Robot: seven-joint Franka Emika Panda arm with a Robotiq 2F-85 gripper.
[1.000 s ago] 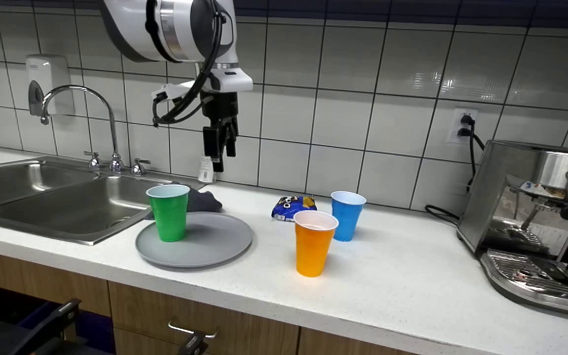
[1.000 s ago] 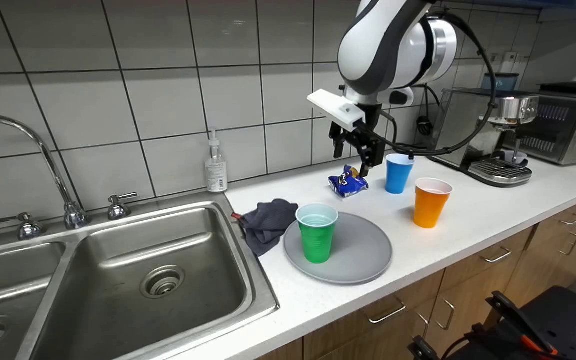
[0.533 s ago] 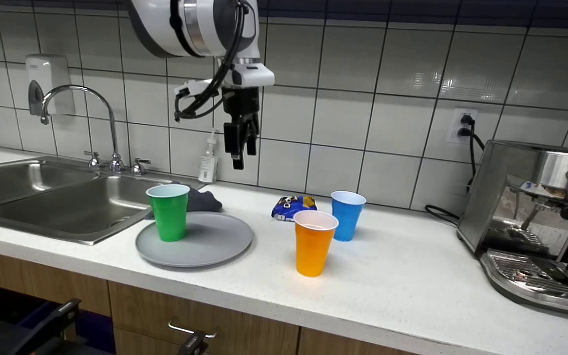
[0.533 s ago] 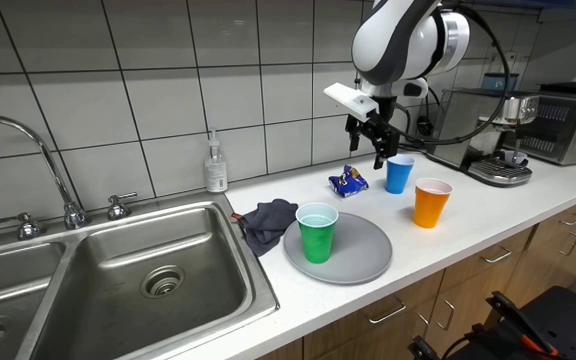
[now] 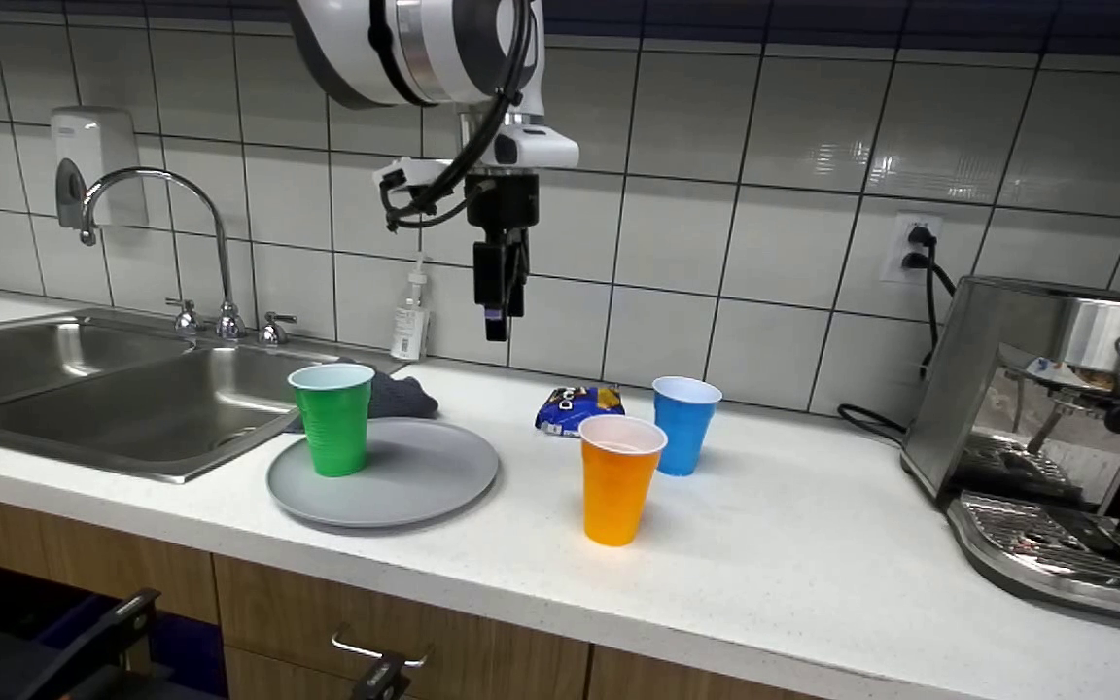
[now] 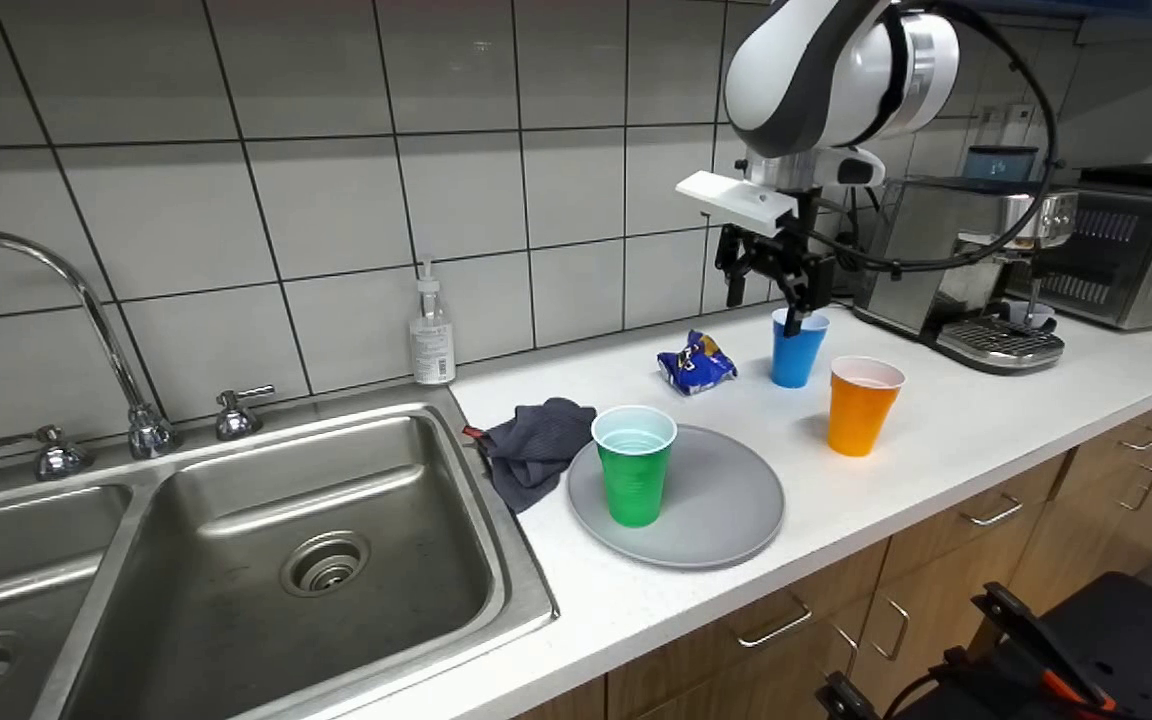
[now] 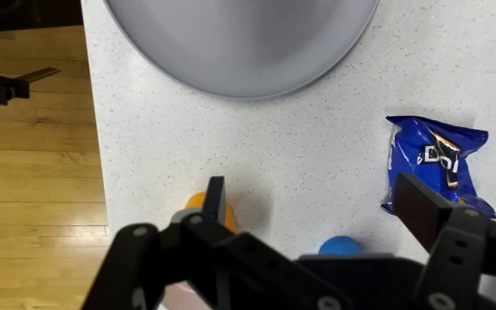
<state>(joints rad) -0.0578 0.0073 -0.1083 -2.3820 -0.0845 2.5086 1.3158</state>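
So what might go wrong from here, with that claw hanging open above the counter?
Three possible risks. The blue cup and orange cup stand near each other, so the open claw might tip one if it sweeps low. The blue snack bag looks soft and crinkled; pressing straight down could crush it. The green cup stands off-centre on the gray plate, so a bump to the plate may topple it.

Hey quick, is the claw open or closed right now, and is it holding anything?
Claw: open, holding nothing.
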